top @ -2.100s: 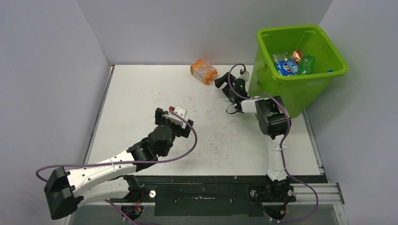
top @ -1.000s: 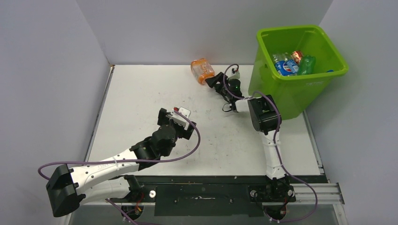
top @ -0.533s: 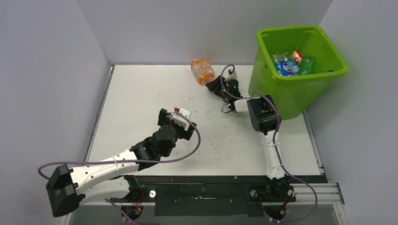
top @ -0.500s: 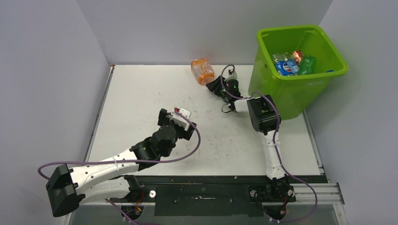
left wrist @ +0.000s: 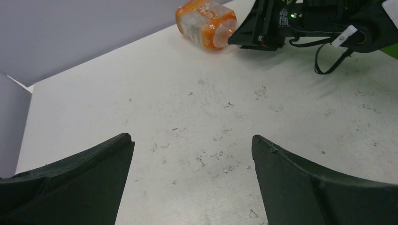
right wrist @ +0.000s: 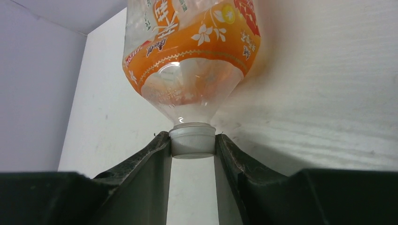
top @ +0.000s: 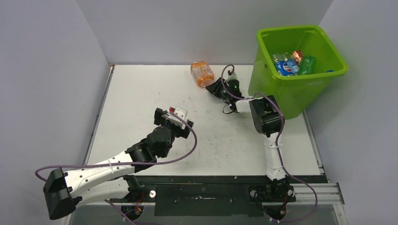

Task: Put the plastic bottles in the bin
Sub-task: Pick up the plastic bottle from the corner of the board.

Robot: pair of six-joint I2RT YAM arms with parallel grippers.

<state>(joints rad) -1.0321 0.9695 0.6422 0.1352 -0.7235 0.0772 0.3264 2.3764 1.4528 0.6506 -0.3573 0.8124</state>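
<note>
Right jaws are closed on the white cap [right wrist: 192,139] of the orange-labelled bottle [right wrist: 187,51], with one finger pressed to each side of it, as shown in the right wrist view. Left jaws are held wide apart with nothing between them, over the bare middle of the surface [left wrist: 197,108].

The bottle is lying on its side at the far edge of the surface, near the back wall and to the left of the bin [top: 291,96]. Its neck is turned toward the right arm [top: 265,117]. Several bottles [top: 290,64] are seen inside the bin, which stands at the far right corner. No other loose bottle is seen on the surface.

The step in hand is judged to be the grasp of the last loose bottle: the cap is pinched, but the body is not yet raised. A lift is called for next, high enough for the hanging body to be carried over the rim [top: 307,78]. A swing to the right and a release above the opening would follow. Since only the cap is gripped, the body may be expected to swing about the neck, so a slow, steady carry would be favoured. Nothing is required of the left arm [top: 108,164], which is well apart from that path.
</note>
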